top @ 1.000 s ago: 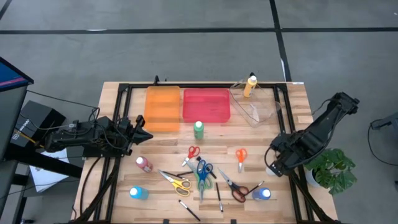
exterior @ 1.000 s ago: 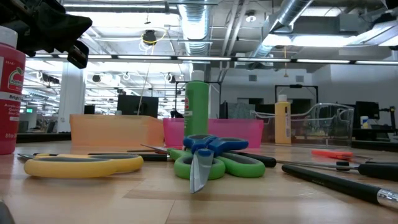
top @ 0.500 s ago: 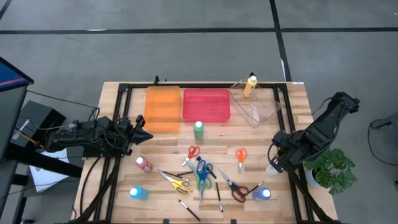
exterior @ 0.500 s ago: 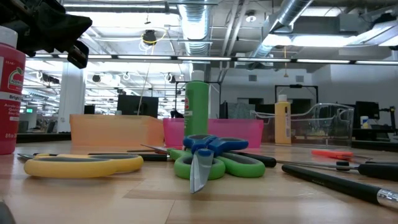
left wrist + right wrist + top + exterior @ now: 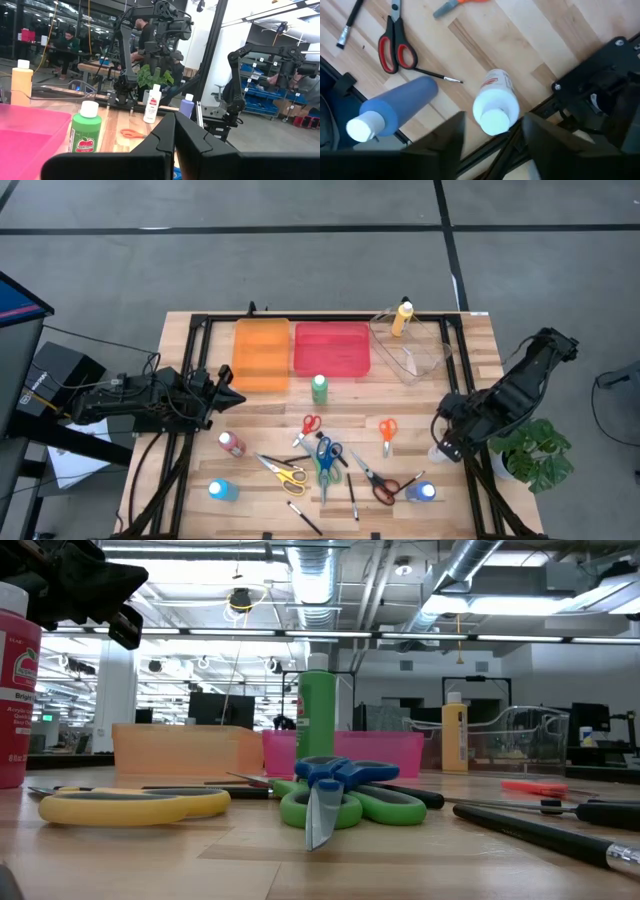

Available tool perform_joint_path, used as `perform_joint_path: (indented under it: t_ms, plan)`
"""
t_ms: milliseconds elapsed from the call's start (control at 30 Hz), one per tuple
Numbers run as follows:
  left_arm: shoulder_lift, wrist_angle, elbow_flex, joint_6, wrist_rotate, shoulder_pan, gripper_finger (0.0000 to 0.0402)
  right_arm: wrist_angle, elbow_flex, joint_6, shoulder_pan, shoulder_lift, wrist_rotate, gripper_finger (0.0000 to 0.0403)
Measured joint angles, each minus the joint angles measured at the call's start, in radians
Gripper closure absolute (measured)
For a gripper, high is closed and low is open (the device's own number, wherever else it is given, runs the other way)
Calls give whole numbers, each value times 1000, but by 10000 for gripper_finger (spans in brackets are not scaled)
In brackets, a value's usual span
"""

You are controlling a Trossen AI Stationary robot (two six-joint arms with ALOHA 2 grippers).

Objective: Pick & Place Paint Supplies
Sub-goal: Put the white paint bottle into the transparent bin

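Right end effector (image 5: 490,135), which I hold open astride the white bottle (image 5: 495,107) at the counter's (image 5: 470,360) edge; left end effector (image 5: 172,145) shut, idle. One yellow bottle (image 5: 402,318) binned; rest remain.

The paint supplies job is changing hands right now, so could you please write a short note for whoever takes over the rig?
Left gripper: shut, empty, parked at the table's left edge.
Right gripper: open directly over the upright white bottle, not gripping.
Done: yellow bottle stands in the clear bin.
Left: green bottle, pink bottle, two blue bottles, the scissors and brushes remain on the table; orange tray and pink tray hold nothing.
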Motion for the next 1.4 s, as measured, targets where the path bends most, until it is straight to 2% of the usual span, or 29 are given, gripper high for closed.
perform_joint_path:
  t_ms: [100, 233, 467, 700, 933, 1400]
  plan:
    - [0, 0, 0, 0, 0, 0, 401, 19, -16, 3, 0, 0, -3, 130]
    - [0, 0, 0, 0, 0, 0, 401, 25, -40, 18, 0, 17, -8, 90]
    - [0, -1, 0, 0, 0, 0, 401, 53, -109, 49, 0, 50, -130, 83]
    - [0, -1, 0, 0, 0, 0, 401, 100, -149, 63, -1, 49, -137, 83]
    - [0, -1, 0, 0, 0, 0, 401, 109, -161, 63, 0, 48, -137, 102]
    - [0, -1, 0, 0, 0, 0, 401, 112, -160, 60, 0, 48, -134, 197]
